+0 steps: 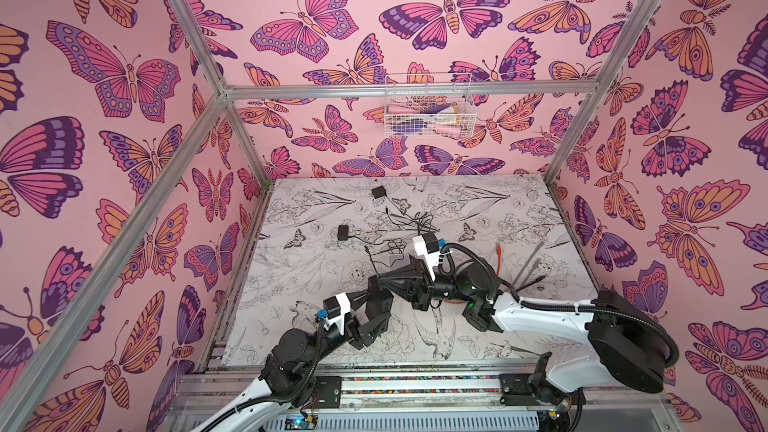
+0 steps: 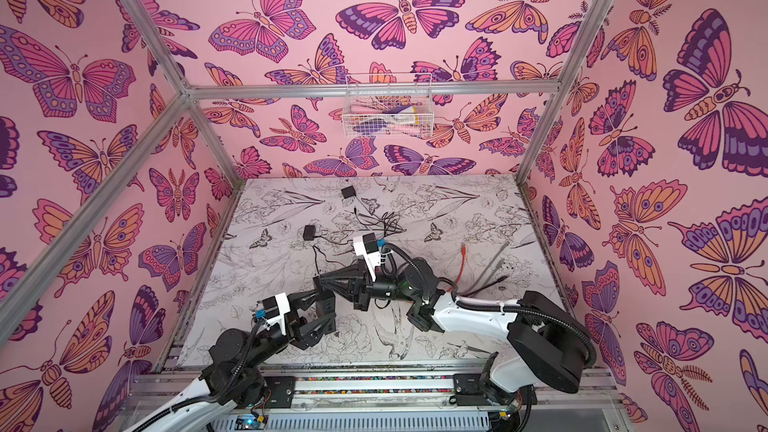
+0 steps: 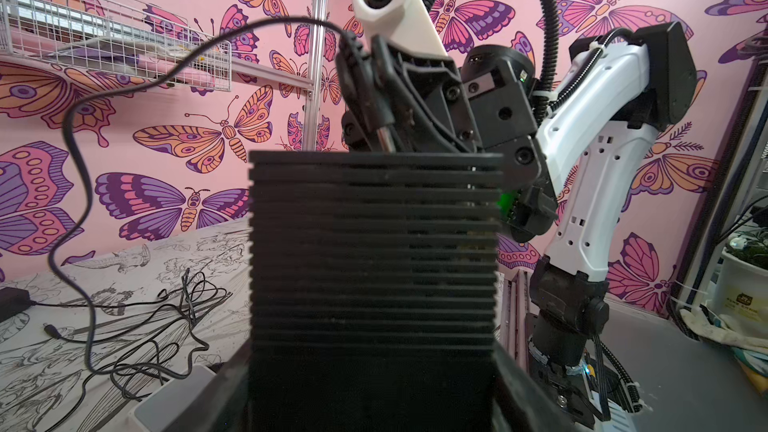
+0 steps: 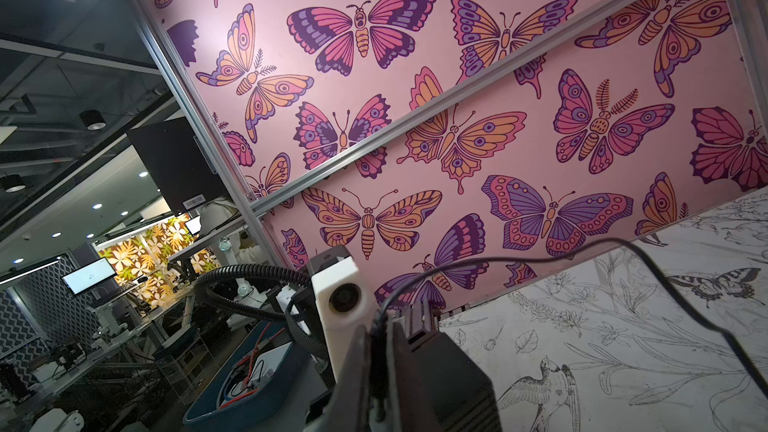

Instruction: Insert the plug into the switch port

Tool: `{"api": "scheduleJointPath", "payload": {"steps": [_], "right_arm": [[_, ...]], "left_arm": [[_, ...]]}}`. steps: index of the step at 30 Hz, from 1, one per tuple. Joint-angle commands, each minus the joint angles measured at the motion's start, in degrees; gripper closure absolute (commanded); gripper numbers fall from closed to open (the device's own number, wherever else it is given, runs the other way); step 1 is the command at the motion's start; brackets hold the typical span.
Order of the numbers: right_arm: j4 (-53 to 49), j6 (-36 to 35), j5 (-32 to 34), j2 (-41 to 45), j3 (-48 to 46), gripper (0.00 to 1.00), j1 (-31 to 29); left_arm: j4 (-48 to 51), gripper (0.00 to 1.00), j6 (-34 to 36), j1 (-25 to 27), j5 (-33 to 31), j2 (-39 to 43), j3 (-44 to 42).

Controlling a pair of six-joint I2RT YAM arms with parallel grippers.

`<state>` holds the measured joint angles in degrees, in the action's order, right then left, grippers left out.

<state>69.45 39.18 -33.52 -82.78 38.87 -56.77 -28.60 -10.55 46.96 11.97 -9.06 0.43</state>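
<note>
The switch point(image 1: 381, 300) point(image 2: 327, 303) is a black ribbed box held above the table by my left gripper point(image 1: 376, 306) point(image 2: 322, 310). It fills the left wrist view, the switch point(image 3: 374, 251) sitting between both jaws of my left gripper point(image 3: 374, 388). My right gripper point(image 1: 375, 278) point(image 2: 320, 280) point(image 4: 379, 353) is shut on the black plug point(image 3: 365, 89) point(image 4: 377, 347). The plug's metal tip point(image 3: 384, 135) points down at the switch's far edge. Its thin black cable point(image 3: 79, 184) loops away to the table. The port itself is hidden.
Two black power adapters point(image 1: 378, 192) point(image 1: 343, 231) and tangled black cables point(image 1: 411, 222) lie at the back of the table. A white box point(image 1: 397, 259) sits under the right gripper. An orange cable point(image 1: 498, 259) and grey cables point(image 1: 532, 268) lie right. A wire basket point(image 1: 430, 112) hangs on the back wall.
</note>
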Motion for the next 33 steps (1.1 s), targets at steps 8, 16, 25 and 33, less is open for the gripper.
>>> {"api": "scheduleJointPath", "payload": {"steps": [8,16,25,33], "right_arm": [[3.2,-0.6,0.6,-1.7,-0.9,1.0,-1.0],[4.3,-0.4,0.2,-2.3,-1.1,1.0,-1.0],[3.2,-0.7,-0.4,-3.9,-0.8,1.0,-1.1],[-9.5,-8.0,-2.4,-0.8,1.0,1.0,-1.5]], "left_arm": [[-6.6,1.0,-3.9,0.2,-2.6,0.8,-3.3],[-11.0,1.0,-6.0,0.2,-3.1,1.4,-2.6],[-11.4,1.0,-5.7,0.2,-3.1,1.2,-1.7],[-11.3,1.0,-5.8,0.2,-3.8,1.3,-1.5]]}}
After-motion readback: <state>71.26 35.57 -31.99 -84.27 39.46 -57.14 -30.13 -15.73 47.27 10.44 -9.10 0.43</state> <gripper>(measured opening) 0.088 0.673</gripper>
